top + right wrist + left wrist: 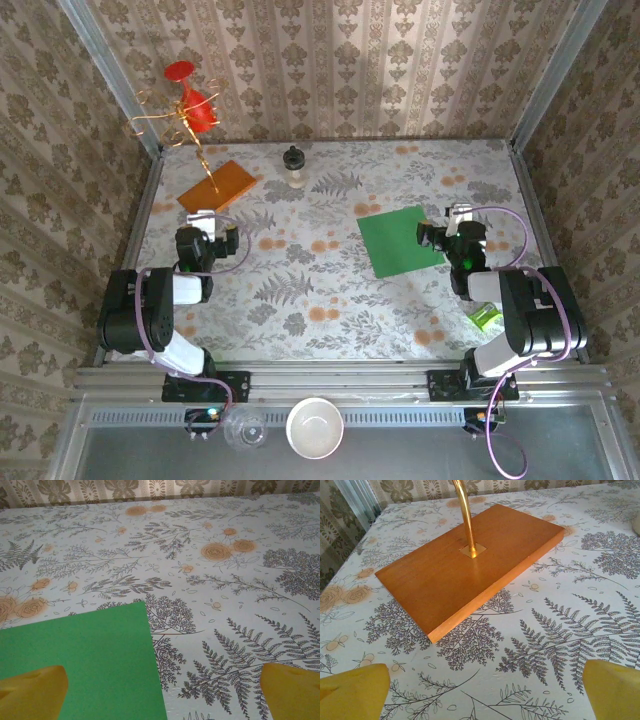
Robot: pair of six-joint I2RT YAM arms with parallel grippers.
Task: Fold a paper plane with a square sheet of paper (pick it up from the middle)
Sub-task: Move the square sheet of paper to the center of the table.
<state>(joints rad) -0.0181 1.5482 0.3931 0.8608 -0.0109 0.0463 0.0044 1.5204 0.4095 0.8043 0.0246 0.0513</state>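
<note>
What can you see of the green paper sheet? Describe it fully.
The sheet is thin, matte, bright green, square and unfolded. It lies flat on the floral table, right of centre, turned slightly askew. The open right gripper straddles its right edge; it hangs above, not touching.

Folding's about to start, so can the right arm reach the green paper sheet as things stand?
Probably yes: the right gripper hangs open at the edge of the square sheet of paper, with nothing lying between them.
</note>
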